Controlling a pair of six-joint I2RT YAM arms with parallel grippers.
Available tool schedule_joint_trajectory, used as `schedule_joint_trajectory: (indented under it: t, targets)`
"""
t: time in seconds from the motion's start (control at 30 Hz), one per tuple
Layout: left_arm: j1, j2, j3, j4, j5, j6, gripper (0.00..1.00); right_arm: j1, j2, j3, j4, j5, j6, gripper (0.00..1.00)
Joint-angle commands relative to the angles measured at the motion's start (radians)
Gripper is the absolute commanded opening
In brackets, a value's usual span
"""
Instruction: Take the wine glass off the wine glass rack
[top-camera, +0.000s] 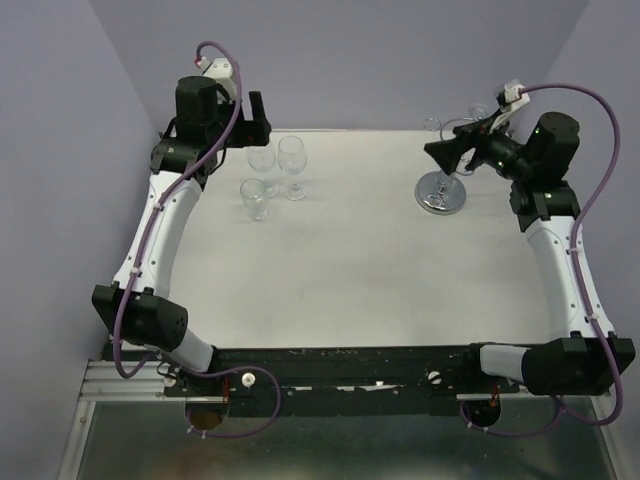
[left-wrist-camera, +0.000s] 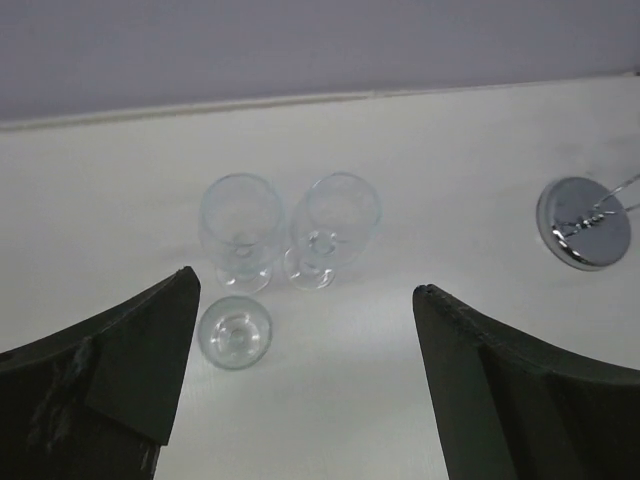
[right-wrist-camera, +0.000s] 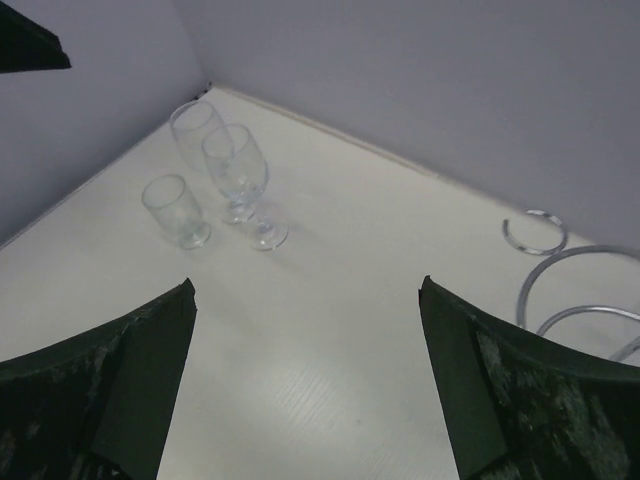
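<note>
The right gripper (right-wrist-camera: 306, 285) has its jaws spread wide with nothing between them; only bare desk (top-camera: 350, 250) shows in the gap. It hangs high at the far right and points left. The wine glass rack (top-camera: 440, 193) is just below and beside it: the chrome rings sit at the right edge of its wrist view, and the disc base rests on the desk. No glass shows in the rings that are visible. From above the arm hides part of the rack, so I cannot tell whether one hangs there.

The left gripper (left-wrist-camera: 303, 285), jaws likewise apart and empty, hovers at the far left. Below it stand the left wine glass (left-wrist-camera: 240, 215) and the right wine glass (left-wrist-camera: 335, 212), upright and side by side, with a short glass (left-wrist-camera: 235, 332) just nearer. This cluster sits well apart from the rack, probably as a set-down spot where stems cannot catch the wire. The wide jaws suit slipping around a stem.
</note>
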Motion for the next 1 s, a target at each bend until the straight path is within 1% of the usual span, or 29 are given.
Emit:
schedule_joint_trajectory:
  t: [0.0,0.1,0.17,0.2,0.27,0.3,0.37,0.4,0.43,0.5,0.53,0.57,0.67,0.73,0.83,0.97]
  targets:
    - [-0.136,0.004,-0.002,0.178,-0.018,0.058,0.99,-0.031,0.036,0.117,0.017,0.185,-0.099,1.00]
    - [-0.189,-0.007,-0.071,0.230,-0.001,0.081,0.99,-0.045,0.047,0.127,0.017,0.440,-0.128,1.00]
    - [-0.237,-0.025,-0.118,0.253,-0.056,0.107,0.99,-0.072,0.048,0.113,0.015,0.538,-0.151,0.94]
    - [-0.258,-0.034,-0.138,0.258,-0.073,0.125,0.99,-0.086,0.047,0.105,0.013,0.562,-0.152,0.90]
    - [-0.286,-0.053,-0.169,0.256,-0.072,0.162,0.99,-0.129,0.050,0.098,-0.003,0.604,-0.122,0.77]
    - [-0.294,-0.059,-0.178,0.248,-0.054,0.173,0.99,-0.156,0.050,0.093,-0.009,0.610,-0.085,0.70]
    - [-0.295,-0.071,-0.188,0.229,0.007,0.199,0.99,-0.209,0.047,0.073,-0.013,0.613,-0.065,0.56]
    - [-0.295,-0.074,-0.197,0.227,0.030,0.199,0.99,-0.224,0.047,0.058,-0.016,0.628,-0.065,0.46]
    - [-0.295,-0.074,-0.203,0.225,0.041,0.192,0.99,-0.232,0.045,0.038,-0.016,0.651,-0.070,0.37]
    - [-0.295,-0.074,-0.215,0.230,0.058,0.164,0.99,-0.235,0.038,-0.011,-0.014,0.694,-0.109,0.14]
    - [-0.297,-0.071,-0.218,0.228,0.064,0.153,0.99,-0.236,0.036,-0.036,-0.013,0.702,-0.137,0.06]
    - [-0.297,-0.070,-0.221,0.230,0.074,0.145,0.99,-0.235,0.034,-0.054,-0.017,0.698,-0.164,0.01]
    - [-0.297,-0.068,-0.231,0.227,0.084,0.141,0.99,-0.235,0.021,-0.109,-0.029,0.640,-0.235,0.01]
    - [-0.297,-0.071,-0.237,0.228,0.078,0.141,0.99,-0.235,0.018,-0.126,-0.048,0.583,-0.254,0.01]
    - [-0.297,-0.074,-0.241,0.228,0.077,0.145,0.99,-0.235,0.007,-0.163,-0.033,0.497,-0.255,0.01]
    - [-0.297,-0.084,-0.249,0.225,0.101,0.161,0.99,-0.235,0.010,-0.191,-0.020,0.445,-0.232,0.01]
